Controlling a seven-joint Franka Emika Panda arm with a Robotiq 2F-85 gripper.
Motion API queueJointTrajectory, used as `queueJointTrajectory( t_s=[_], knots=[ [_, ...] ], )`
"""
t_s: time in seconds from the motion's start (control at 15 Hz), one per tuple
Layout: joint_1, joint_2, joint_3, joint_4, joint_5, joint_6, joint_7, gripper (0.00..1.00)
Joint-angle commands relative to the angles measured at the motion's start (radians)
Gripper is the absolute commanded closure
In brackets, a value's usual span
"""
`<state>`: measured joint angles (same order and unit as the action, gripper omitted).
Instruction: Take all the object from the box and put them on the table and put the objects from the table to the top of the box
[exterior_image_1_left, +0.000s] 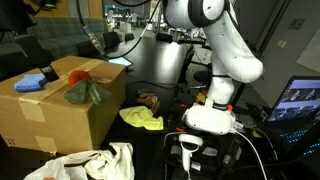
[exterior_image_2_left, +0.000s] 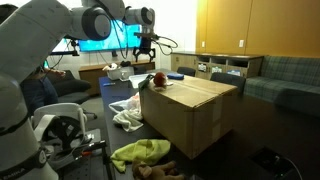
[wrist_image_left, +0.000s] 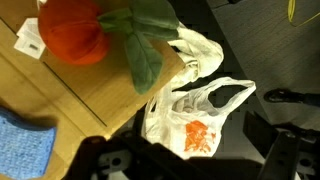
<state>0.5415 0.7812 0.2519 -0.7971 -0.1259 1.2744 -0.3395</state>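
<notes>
Cardboard box (exterior_image_1_left: 60, 115) sits on the dark tabletop (exterior_image_1_left: 160, 138). On the box top are a green-and-orange plush vegetable toy (wrist_image_left: 80, 35) and a blue block-like item (exterior_image_1_left: 32, 82), set apart from each other. A white plastic bag (wrist_image_left: 195, 110) lies on the tabletop just beside the box, below the edge nearest the plush vegetable toy. A yellow cloth (exterior_image_1_left: 140, 118) and a small brown toy (exterior_image_1_left: 148, 100) are on the tabletop near another side of the box. The gripper (exterior_image_2_left: 148, 52) hangs beside the box, on the plastic bag's side, jaws spread wide, gripping nothing.
</notes>
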Motion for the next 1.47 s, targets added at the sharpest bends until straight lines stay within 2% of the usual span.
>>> queueJointTrajectory(
  t_s=[0.0, 0.27, 0.73, 0.93, 1.4],
  knots=[
    [-0.072, -0.057, 0.013, -0.057, 0.075, -0.022, 0.016, 0.0],
    [-0.143, -0.133, 0.011, -0.174, 0.145, -0.004, 0.041, 0.0],
    [-0.259, -0.353, -0.008, -0.51, 0.306, 0.074, 0.16, 0.0],
    [-0.291, -0.439, -0.021, -0.652, 0.374, 0.172, 0.207, 0.0],
    [-0.315, -0.61, -0.03, -1.002, 0.469, 0.479, 0.32, 0.0]
  ],
)
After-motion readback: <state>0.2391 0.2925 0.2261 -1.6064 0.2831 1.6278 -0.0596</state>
